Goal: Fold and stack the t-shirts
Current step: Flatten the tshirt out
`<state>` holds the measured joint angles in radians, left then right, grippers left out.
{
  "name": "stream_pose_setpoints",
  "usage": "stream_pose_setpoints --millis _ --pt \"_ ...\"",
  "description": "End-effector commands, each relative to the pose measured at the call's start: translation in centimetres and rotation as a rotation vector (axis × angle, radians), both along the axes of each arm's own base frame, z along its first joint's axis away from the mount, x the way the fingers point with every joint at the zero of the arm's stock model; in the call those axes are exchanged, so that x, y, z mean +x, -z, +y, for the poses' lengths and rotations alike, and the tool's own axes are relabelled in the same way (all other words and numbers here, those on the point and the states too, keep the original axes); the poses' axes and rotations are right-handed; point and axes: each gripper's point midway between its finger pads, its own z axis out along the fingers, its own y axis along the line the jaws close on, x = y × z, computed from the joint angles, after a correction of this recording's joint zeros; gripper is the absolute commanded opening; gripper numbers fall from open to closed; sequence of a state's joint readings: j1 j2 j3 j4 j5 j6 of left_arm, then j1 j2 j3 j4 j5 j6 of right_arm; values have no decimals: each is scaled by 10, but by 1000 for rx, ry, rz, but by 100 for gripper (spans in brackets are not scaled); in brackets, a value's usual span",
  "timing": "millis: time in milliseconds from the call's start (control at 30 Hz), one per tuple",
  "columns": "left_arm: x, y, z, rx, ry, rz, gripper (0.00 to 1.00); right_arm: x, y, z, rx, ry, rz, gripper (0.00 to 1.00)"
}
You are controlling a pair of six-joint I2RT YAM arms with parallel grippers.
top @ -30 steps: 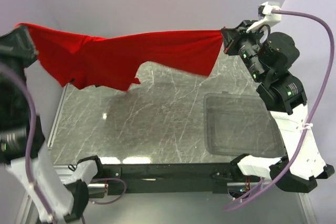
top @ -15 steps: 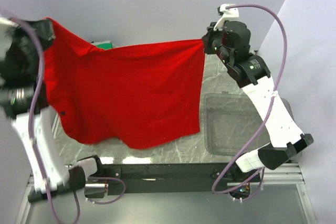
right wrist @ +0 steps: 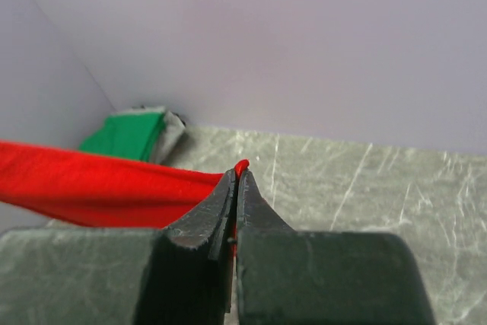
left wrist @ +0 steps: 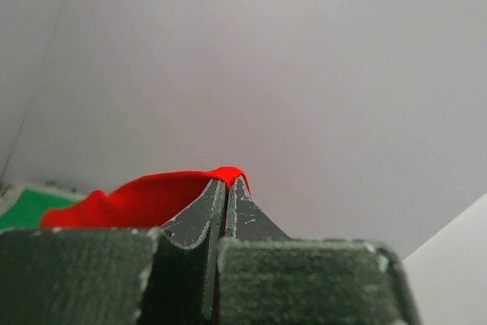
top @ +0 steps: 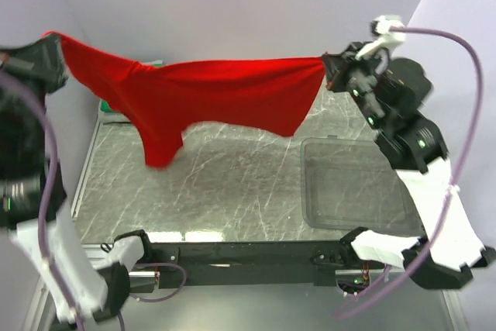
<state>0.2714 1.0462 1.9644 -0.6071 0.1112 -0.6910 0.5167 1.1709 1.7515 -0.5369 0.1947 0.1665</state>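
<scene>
Top external: red t-shirt [top: 225, 94] stretched in air between both arms, above far half of table [top: 248, 191]; lower edge sagging, longest flap hanging left of centre. Left gripper [top: 53, 46] clamped on shirt's left corner, raised high. Right gripper [top: 329, 69] clamped on right corner. Wrist views: both jaw pairs pressed together, red cloth pinched at tips. Green t-shirt [right wrist: 125, 136] lies at far-left table corner, partly hidden behind red one. Clear bin [top: 356, 187] on table's right side.

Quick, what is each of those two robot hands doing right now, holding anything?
Left gripper: closed, holding one end of the red t-shirt.
Right gripper: closed, holding its other end.
</scene>
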Motion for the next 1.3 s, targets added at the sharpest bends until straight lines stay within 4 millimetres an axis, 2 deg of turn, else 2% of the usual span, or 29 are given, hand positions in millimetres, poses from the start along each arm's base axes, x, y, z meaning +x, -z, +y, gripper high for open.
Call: stream_pose_setpoints --millis 0,33,67,133,233,333,367,467,567,600,667,733,767,800,833,867,900,933,967,1000,1033,1067,1100,1133,1167,1200,1267 --pt "-59 -45 -6 43 -53 -204 0 -20 -29 -10 47 6 -118 0" --pt "-64 -44 -3 37 -76 -213 0 -29 -36 -16 61 10 -143 0" --pt "-81 -47 -6 42 -87 -245 0 -32 -36 -16 64 8 -150 0" --pt "-100 -50 -7 45 -111 -280 0 -43 -45 -22 81 6 -179 0" --pt "-117 -53 -11 66 -118 -293 0 -54 -52 -25 93 -2 -205 0" --pt "-134 -57 -3 50 -186 -321 0 -62 -60 -26 88 5 -236 0" --pt "-139 -59 0 43 -208 -336 0 -62 -64 -29 96 24 -243 0" --pt "-132 -58 4 35 -216 -348 0 -54 -68 -28 97 44 -241 0" --pt "-93 -40 11 11 -189 -285 0 -30 -51 -11 56 46 -197 0" --pt "-65 -19 11 7 -152 -220 0 -14 -37 2 21 38 -163 0" --pt "-21 3 17 -18 -111 -158 0 11 -15 14 -35 39 -130 0" --pt "47 55 15 -29 -2 -4 0 47 24 34 -93 20 -62 0" --pt "70 69 14 -35 39 27 0 64 29 31 -94 38 -61 0" --pt "95 94 15 -51 70 95 0 92 59 42 -121 34 3 0" --pt "136 129 19 -69 112 196 0 107 64 47 -124 20 14 0" --pt "156 147 21 -66 129 240 0 123 74 51 -133 18 33 0" --pt "194 177 28 -77 146 306 0 156 111 57 -177 29 102 0" --pt "211 191 31 -75 151 340 0 172 106 59 -173 40 89 0" --pt "228 201 33 -60 165 359 11 188 117 62 -182 47 115 0" --pt "261 225 40 -69 182 411 19 221 167 66 -205 58 208 0" --pt "275 235 39 -69 202 439 30 237 149 68 -174 66 179 2" --pt "289 246 39 -72 214 464 51 249 168 69 -180 69 233 15" --pt "299 237 41 -68 220 455 58 273 221 75 -183 73 334 48" --pt "313 268 41 -93 228 529 62 286 200 70 -148 91 302 55" --pt "317 271 37 -79 235 538 69 294 240 69 -168 110 393 60" --pt "316 273 35 -72 235 547 71 296 242 69 -166 110 400 66" --pt "306 276 32 -47 209 574 75 294 254 68 -182 105 424 70"
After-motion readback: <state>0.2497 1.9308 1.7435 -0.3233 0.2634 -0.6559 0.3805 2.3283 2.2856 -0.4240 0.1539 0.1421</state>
